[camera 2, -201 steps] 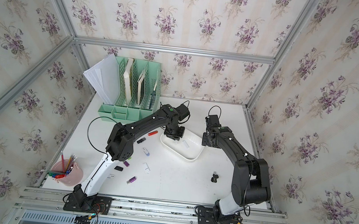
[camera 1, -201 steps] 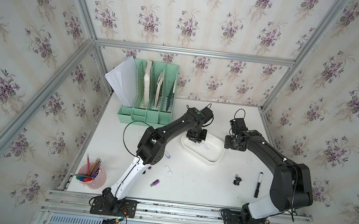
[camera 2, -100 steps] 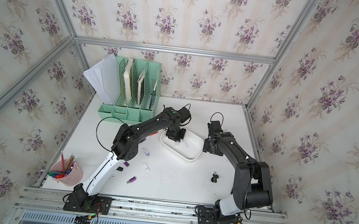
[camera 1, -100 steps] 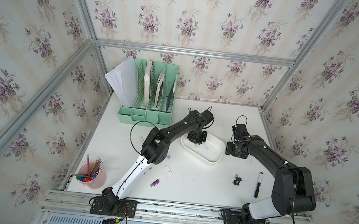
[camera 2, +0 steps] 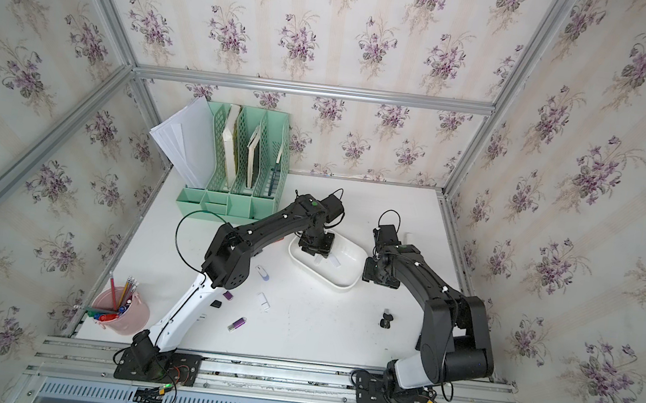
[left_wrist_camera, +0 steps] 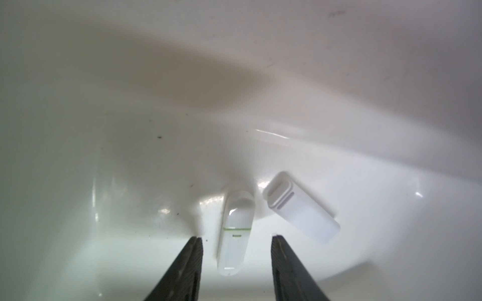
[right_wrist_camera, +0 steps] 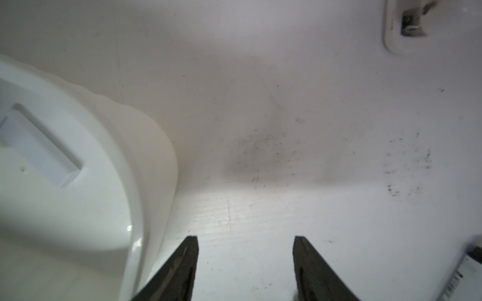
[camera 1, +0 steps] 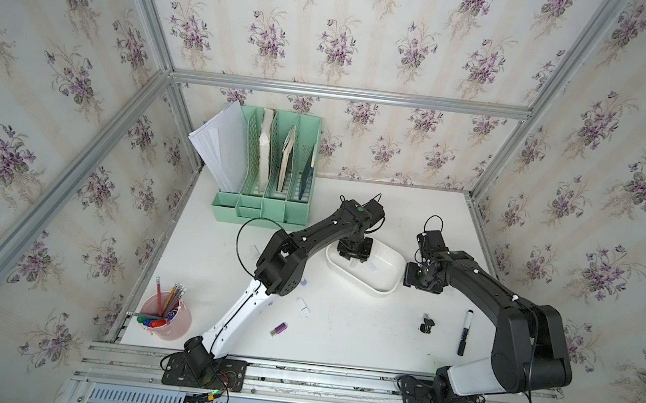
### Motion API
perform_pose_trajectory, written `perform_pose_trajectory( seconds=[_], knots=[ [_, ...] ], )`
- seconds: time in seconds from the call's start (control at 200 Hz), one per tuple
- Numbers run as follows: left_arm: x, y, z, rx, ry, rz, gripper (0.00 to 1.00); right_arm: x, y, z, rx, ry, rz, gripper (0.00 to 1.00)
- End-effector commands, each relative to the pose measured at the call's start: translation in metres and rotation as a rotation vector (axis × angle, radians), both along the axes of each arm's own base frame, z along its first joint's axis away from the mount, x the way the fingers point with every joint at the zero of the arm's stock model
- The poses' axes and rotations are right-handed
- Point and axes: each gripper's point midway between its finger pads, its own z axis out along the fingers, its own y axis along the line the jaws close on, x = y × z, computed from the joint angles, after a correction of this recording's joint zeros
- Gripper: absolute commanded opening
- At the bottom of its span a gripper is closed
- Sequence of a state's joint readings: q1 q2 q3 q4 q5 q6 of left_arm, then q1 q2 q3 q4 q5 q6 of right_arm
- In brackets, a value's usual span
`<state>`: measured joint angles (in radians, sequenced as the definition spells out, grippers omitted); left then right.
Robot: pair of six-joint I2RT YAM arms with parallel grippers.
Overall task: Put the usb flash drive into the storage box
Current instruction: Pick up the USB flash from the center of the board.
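The storage box (camera 1: 379, 291) (camera 2: 340, 286) is a shallow white tub at mid-table. In the left wrist view a white usb flash drive (left_wrist_camera: 234, 232) with a thin green line lies on the box floor. My left gripper (left_wrist_camera: 236, 237) is open, its fingers on either side of the drive without touching it. A second white flash drive (left_wrist_camera: 300, 208) lies just beside the first. My right gripper (right_wrist_camera: 245, 237) (camera 1: 420, 279) is open and empty over bare table, just outside the box's right-hand wall (right_wrist_camera: 156, 161).
More flash drives lie on the table in front of the box: a white one (camera 1: 302, 306) and a purple one (camera 1: 278, 329). A black clip (camera 1: 426, 324) and marker (camera 1: 464, 333) lie front right. Mint file organizer (camera 1: 268, 187) at back left, pink pen cup (camera 1: 166, 319) at front left.
My left gripper has gone from shut to open inside the box, and the green-lined drive now lies free on the floor. The right gripper has shifted slightly toward the front.
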<state>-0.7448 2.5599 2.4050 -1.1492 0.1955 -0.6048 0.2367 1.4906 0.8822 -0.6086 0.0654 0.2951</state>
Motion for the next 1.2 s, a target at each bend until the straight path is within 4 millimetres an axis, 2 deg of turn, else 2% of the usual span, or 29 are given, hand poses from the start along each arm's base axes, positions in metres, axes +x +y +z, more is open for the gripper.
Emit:
perform_pose_trajectory(
  seconds=[0.0, 0.025, 0.08, 0.155, 0.245, 0.3, 0.375, 0.445, 0.52, 0.624, 0.719, 0.844, 0.869, 0.969, 1.194],
  knots=[
    [0.005, 0.006, 0.038, -0.008, -0.073, -0.017, 0.54, 0.002, 0.013, 0.002, 0.045, -0.023, 0.026, 0.64],
    [0.006, 0.010, 0.047, -0.005, -0.087, -0.014, 0.54, 0.001, 0.016, 0.002, 0.049, -0.022, 0.033, 0.63],
    [0.009, 0.022, 0.065, -0.001, -0.110, 0.002, 0.61, 0.001, 0.022, 0.003, 0.059, -0.024, 0.048, 0.63],
    [0.011, 0.047, 0.084, 0.010, -0.122, 0.038, 0.67, 0.002, 0.032, 0.003, 0.076, -0.024, 0.069, 0.63],
    [0.010, 0.087, 0.098, 0.054, -0.139, 0.083, 0.71, 0.002, 0.044, 0.002, 0.105, -0.019, 0.095, 0.63],
    [0.008, 0.115, 0.107, 0.078, -0.150, 0.122, 0.73, 0.001, 0.041, 0.001, 0.085, -0.012, 0.084, 0.63],
    [-0.001, 0.154, 0.108, 0.110, -0.137, 0.173, 0.77, 0.001, 0.024, 0.005, -0.003, -0.012, 0.046, 0.64],
    [-0.011, 0.190, 0.108, 0.139, -0.120, 0.223, 0.79, 0.004, 0.013, 0.019, -0.059, -0.043, 0.019, 0.64],
    [-0.024, 0.226, 0.100, 0.174, -0.086, 0.278, 0.81, 0.009, 0.015, 0.038, -0.038, -0.090, 0.011, 0.65],
    [-0.039, 0.263, 0.084, 0.209, -0.040, 0.342, 0.81, 0.013, 0.029, 0.062, 0.006, -0.154, 0.038, 0.64],
    [-0.046, 0.285, 0.067, 0.217, -0.004, 0.390, 0.80, 0.013, 0.054, 0.077, 0.059, -0.180, 0.117, 0.65],
    [-0.049, 0.303, 0.048, 0.205, 0.026, 0.439, 0.80, 0.004, 0.107, 0.088, 0.114, -0.216, 0.316, 0.66],
    [-0.049, 0.306, 0.045, 0.203, 0.031, 0.447, 0.80, -0.005, 0.127, 0.087, 0.124, -0.215, 0.389, 0.66],
    [-0.046, 0.314, 0.034, 0.182, 0.049, 0.482, 0.80, -0.021, 0.167, 0.083, 0.127, -0.210, 0.536, 0.67],
    [-0.038, 0.322, 0.012, 0.146, 0.087, 0.520, 0.79, -0.054, 0.236, 0.067, 0.145, -0.203, 0.773, 0.67]
  ],
)
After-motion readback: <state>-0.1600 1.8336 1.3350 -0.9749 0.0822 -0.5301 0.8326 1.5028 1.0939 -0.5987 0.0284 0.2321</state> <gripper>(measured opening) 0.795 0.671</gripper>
